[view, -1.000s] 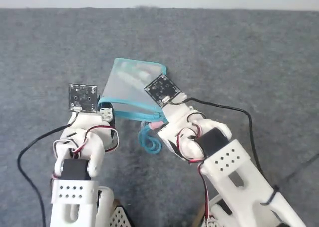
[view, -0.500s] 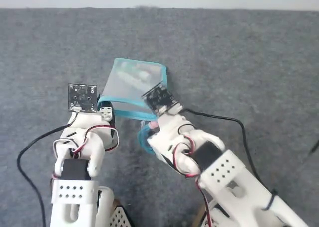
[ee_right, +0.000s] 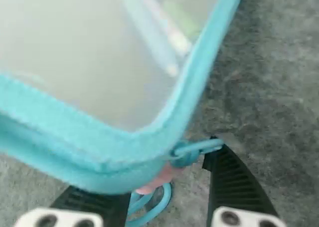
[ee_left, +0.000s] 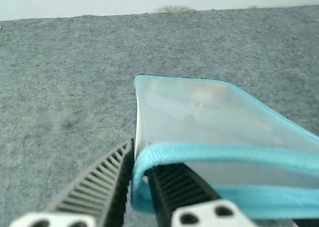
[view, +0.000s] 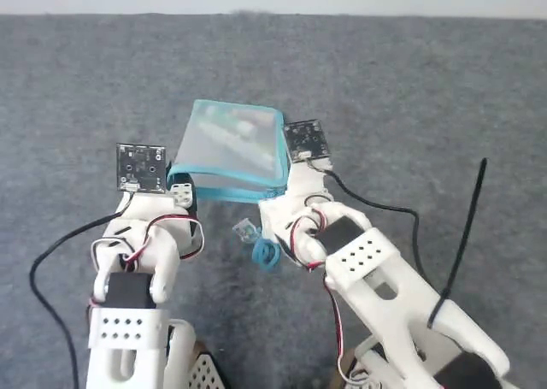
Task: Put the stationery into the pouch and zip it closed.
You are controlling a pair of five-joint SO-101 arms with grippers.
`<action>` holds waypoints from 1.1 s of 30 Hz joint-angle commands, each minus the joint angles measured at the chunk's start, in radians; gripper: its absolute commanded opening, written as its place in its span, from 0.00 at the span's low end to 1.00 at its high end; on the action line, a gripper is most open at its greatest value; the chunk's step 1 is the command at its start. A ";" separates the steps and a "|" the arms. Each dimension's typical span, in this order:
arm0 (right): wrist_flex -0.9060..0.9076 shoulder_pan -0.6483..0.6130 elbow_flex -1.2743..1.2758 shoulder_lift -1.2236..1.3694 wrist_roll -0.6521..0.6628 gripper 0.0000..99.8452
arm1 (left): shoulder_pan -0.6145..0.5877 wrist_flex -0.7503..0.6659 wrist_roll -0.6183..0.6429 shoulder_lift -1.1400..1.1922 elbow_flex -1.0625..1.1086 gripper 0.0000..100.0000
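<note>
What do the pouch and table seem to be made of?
Pouch: looks like soft, translucent frosted plastic, with the stationery showing blurrily through it. Its turquoise trim looks like woven fabric. Table: seemingly grey felt or low carpet, matte and fuzzy.

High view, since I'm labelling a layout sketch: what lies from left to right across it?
left arm → pouch → right arm → cable
</note>
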 commanded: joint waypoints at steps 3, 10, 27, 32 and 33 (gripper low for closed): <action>-0.025 0.022 -0.017 0.004 -0.006 0.09 | 0.006 -0.034 0.015 -0.002 -0.051 0.01; 0.113 0.140 -0.072 -0.087 0.445 0.01 | 0.011 -0.040 0.015 -0.002 -0.027 0.01; 0.541 -0.300 -0.379 -0.435 0.732 0.01 | 0.157 -0.035 -0.006 0.002 0.018 0.01; 0.526 -0.394 -0.396 -0.433 0.749 0.01 | 0.206 -0.040 -0.008 0.006 0.035 0.01; 0.522 -0.410 -0.399 -0.433 0.749 0.01 | 0.207 -0.044 -0.008 0.021 0.035 0.01</action>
